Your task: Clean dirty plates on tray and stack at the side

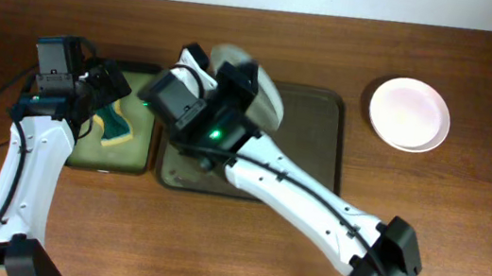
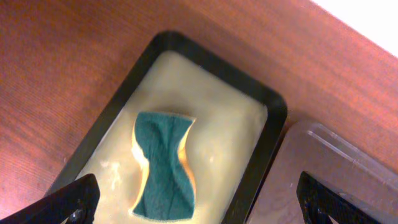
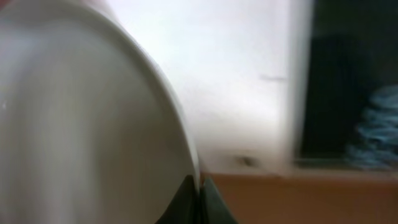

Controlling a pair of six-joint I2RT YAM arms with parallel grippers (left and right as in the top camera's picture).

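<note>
My right gripper (image 3: 199, 196) is shut on the rim of a white plate (image 3: 81, 124) and holds it tilted up on edge above the left part of the dark brown tray (image 1: 322, 139). That plate (image 1: 265, 98) shows in the overhead view, partly hidden by the right wrist. A pink plate (image 1: 409, 114) lies flat on the table to the right of the tray. My left gripper (image 2: 199, 208) is open above a green and yellow sponge (image 2: 163, 167), which lies in the small black-rimmed tray (image 2: 261, 155). No third plate is in view.
The small black-rimmed tray (image 1: 134, 157) sits right against the brown tray's left side. The right arm stretches across the table from the front right. A white wall runs along the table's far edge.
</note>
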